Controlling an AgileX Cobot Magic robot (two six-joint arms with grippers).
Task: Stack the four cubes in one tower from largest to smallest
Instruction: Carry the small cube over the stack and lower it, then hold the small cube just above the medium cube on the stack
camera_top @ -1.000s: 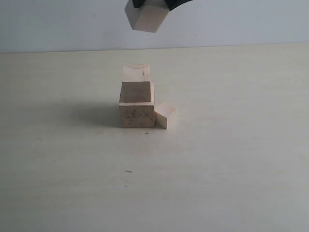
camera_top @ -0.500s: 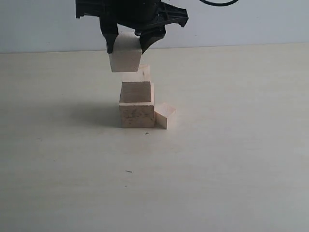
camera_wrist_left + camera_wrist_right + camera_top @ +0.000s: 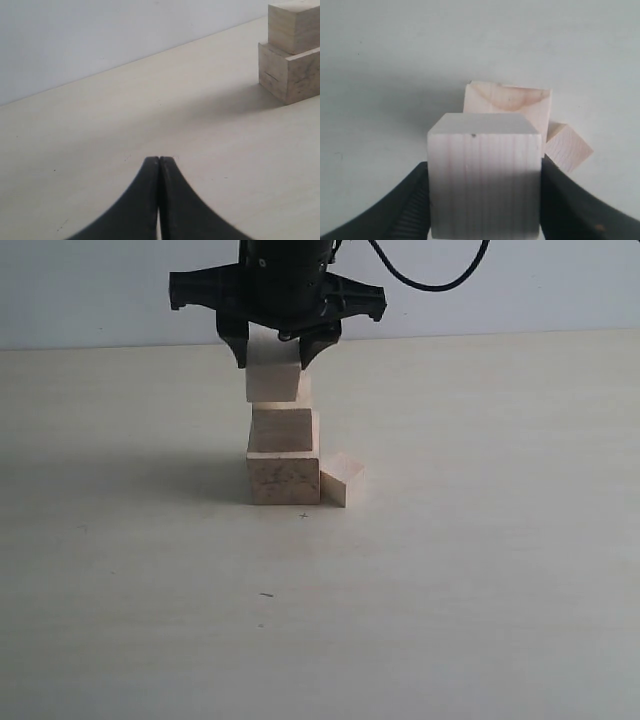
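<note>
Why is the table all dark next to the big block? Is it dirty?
Just shadow. Exterior view: soft grey shade on the table to the left of the largest cube, whose top bears a smaller cube under the held cube in the right gripper. Left wrist view: the same shade spreads across the table from the largest cube.

Left tool (image 3: 159, 167) low, jaws closed. Right tool (image 3: 274, 352) pointing down, clamping cube (image 3: 273, 382).

The right gripper (image 3: 278, 352) was matte black, with a wide crossbar (image 3: 200, 288) ending in 2 stubby lugs and 2 short fingers (image 3: 240, 348) tapering to their tips. A thin black cable (image 3: 430, 286) looped from its body. Its finger pads (image 3: 412, 210) showed fine ribbing. The left gripper (image 3: 159, 161) had 2 smooth black curved fingers (image 3: 140, 200) narrowing to points.
</note>
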